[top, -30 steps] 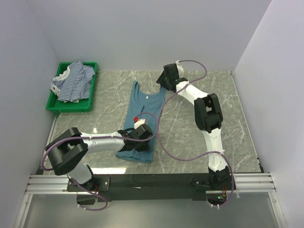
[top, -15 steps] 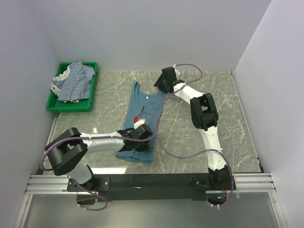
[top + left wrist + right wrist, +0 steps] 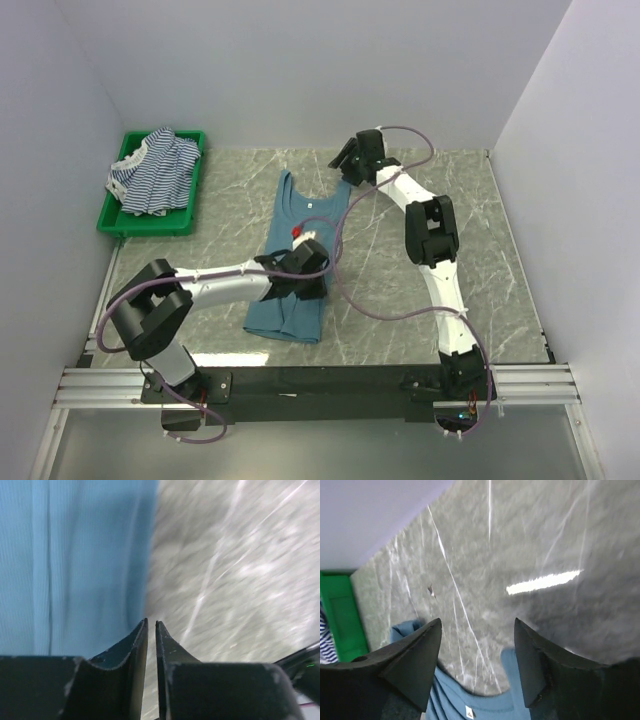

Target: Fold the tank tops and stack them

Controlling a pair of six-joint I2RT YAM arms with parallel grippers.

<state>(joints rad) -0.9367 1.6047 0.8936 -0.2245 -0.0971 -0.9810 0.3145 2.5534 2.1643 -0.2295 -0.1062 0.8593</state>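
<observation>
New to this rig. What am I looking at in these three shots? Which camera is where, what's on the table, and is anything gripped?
Two robot arms, left and right, are bolted at the near edge of a marble-patterned table. The wide picture comes from a fixed camera above and behind them. The other two come from a camera on each wrist, looking past that arm's own fingers. A teal tank top lies mid-table. A green tray at far left holds bunched striped cloth. The left pincer sits at the top's edge, nearly closed with nothing between its fingers. The right pincer is open above the neckline, holding nothing.
</observation>
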